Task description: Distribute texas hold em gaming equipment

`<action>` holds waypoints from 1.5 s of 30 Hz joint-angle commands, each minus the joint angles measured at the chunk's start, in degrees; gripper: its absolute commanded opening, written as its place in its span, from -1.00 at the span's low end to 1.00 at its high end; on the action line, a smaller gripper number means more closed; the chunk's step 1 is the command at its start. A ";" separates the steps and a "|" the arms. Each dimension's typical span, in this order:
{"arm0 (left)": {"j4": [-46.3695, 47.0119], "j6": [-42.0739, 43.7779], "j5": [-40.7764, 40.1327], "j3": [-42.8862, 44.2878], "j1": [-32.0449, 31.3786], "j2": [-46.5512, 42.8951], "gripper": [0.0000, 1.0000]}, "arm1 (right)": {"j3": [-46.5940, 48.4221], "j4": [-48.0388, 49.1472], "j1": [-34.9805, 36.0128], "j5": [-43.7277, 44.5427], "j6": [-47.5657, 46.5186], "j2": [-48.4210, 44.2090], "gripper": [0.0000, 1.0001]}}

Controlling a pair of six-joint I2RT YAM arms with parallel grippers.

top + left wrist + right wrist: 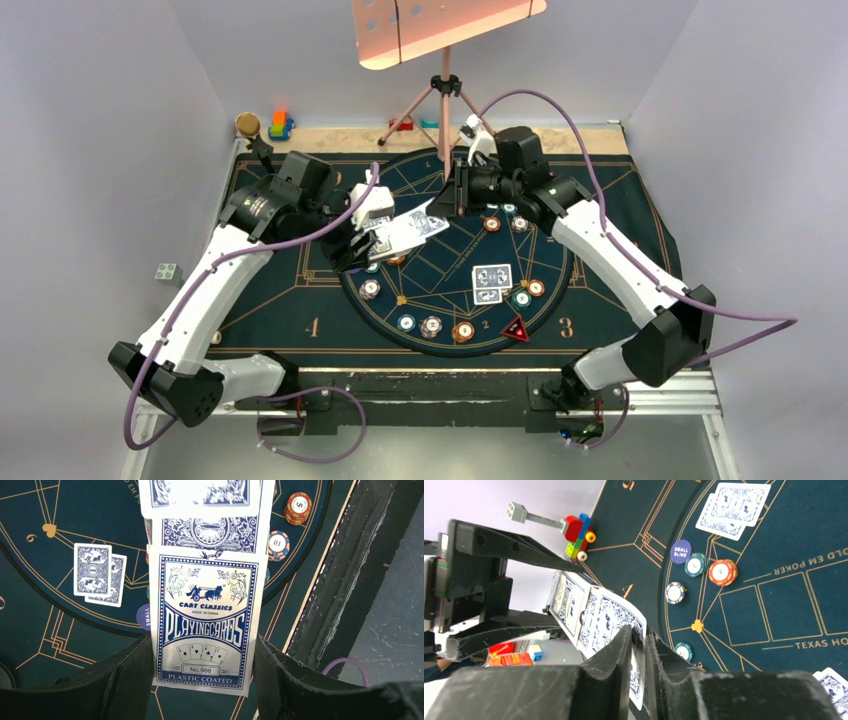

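My left gripper [372, 238] is shut on a blue and white playing-card box [205, 625], held above the mat's left part. Blue-backed cards [210, 530] stick out of its far end. My right gripper [447, 200] is shut on the outermost blue-backed card [616, 620], its fingers pinching it by the edge farthest from the box [566, 600]. Two cards [490, 281] lie overlapping on the round mat; they also show in the left wrist view [99, 573]. Striped chips [462, 331] ring the circle. A dark-blue small-blind disc [681, 551] and a red-black triangular marker [516, 328] lie there too.
The dark gold-lined mat [300, 300] covers the table. A tripod stand [445, 90] with a pink plate rises at the back centre. Coloured toy blocks [280, 125] sit at the far left corner. Grey walls close in left, right and behind.
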 commanded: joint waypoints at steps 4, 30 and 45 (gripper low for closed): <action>2.12 0.78 0.75 0.09 0.29 -1.58 -1.00 | 3.98 -0.60 -2.66 0.25 -0.92 -2.99 -0.83; -2.50 1.00 1.00 -2.87 0.25 -6.26 -1.00 | 8.03 -9.39 1.03 38.29 -13.62 6.73 -1.00; -5.11 1.36 0.78 -2.34 0.27 -8.15 -1.00 | 20.83 -22.00 16.62 79.83 -16.24 29.18 -1.00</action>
